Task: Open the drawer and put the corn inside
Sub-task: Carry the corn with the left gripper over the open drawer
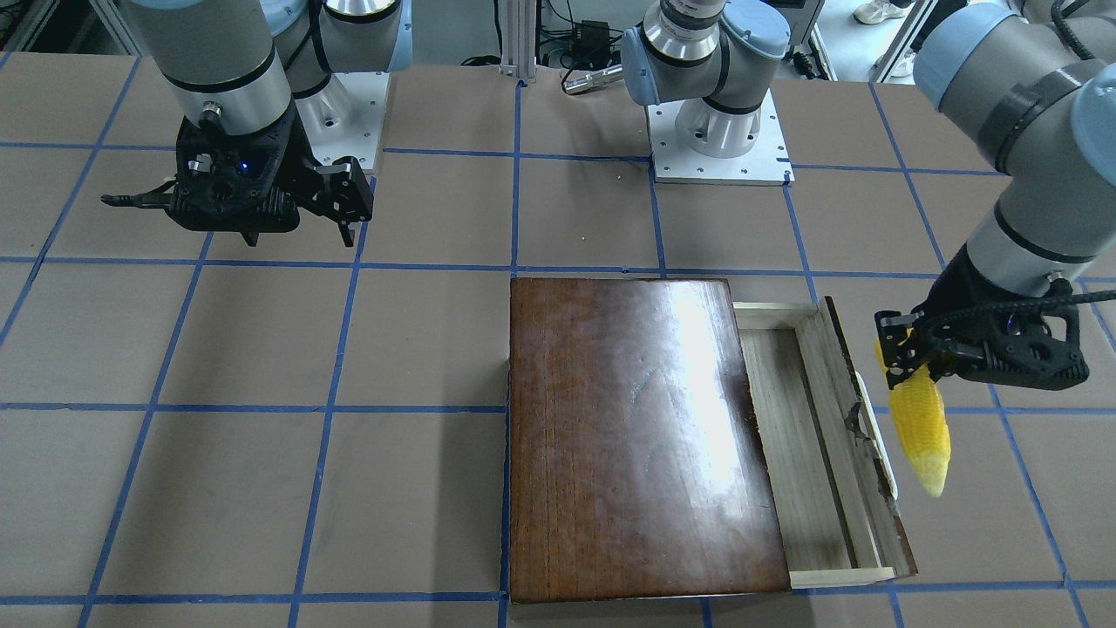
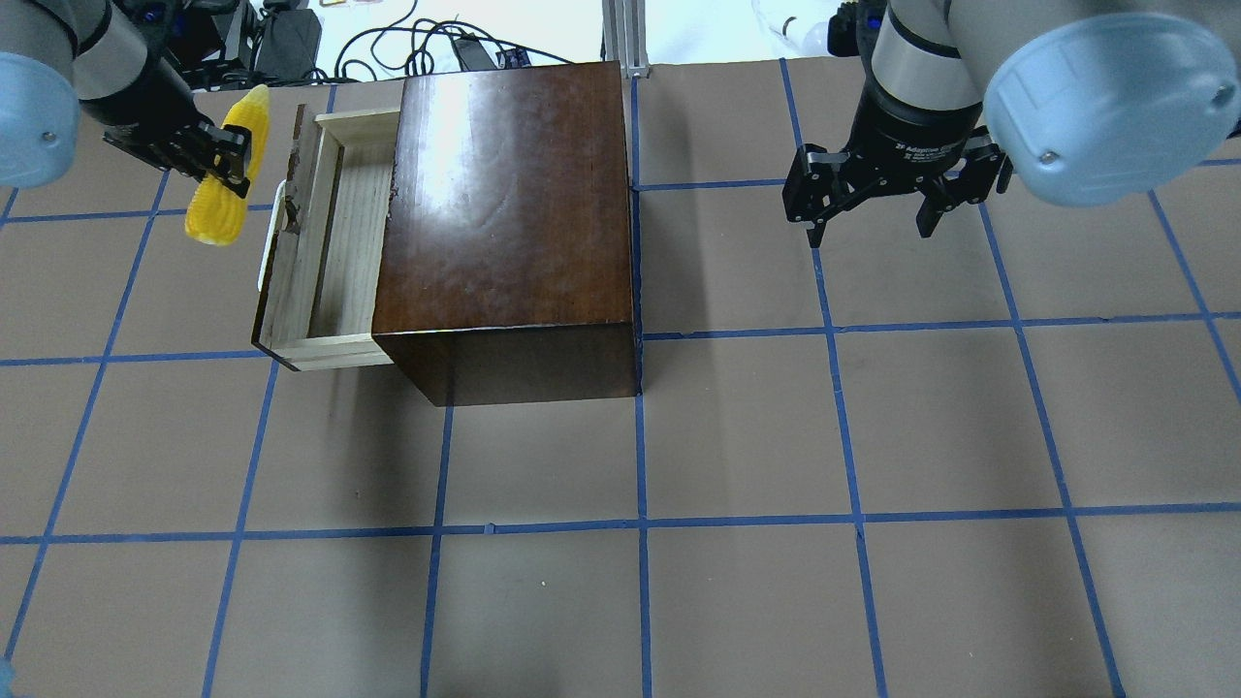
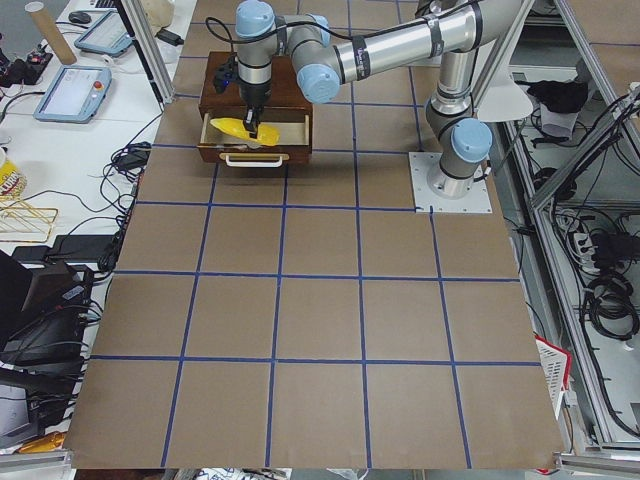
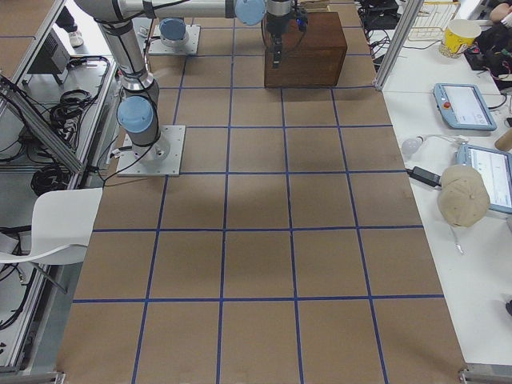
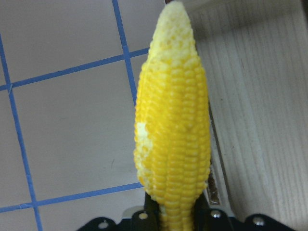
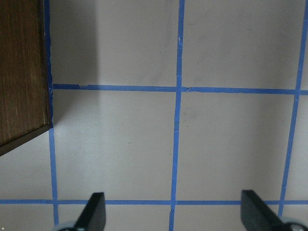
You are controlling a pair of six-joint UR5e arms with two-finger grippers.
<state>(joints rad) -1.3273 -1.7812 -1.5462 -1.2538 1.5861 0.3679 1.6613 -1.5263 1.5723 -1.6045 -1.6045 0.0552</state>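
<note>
My left claw (image 2: 229, 159), clenched on the corn (image 2: 217, 208), hangs beside the open drawer (image 2: 341, 242), at 9 o'clock seen from overhead; the corn's long axis runs parallel to its front.

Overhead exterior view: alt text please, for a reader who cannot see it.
The left gripper holds the corn just outside the front of the open, empty drawer of a dark wooden box. The right gripper hangs open beyond the box's other side.
</note>
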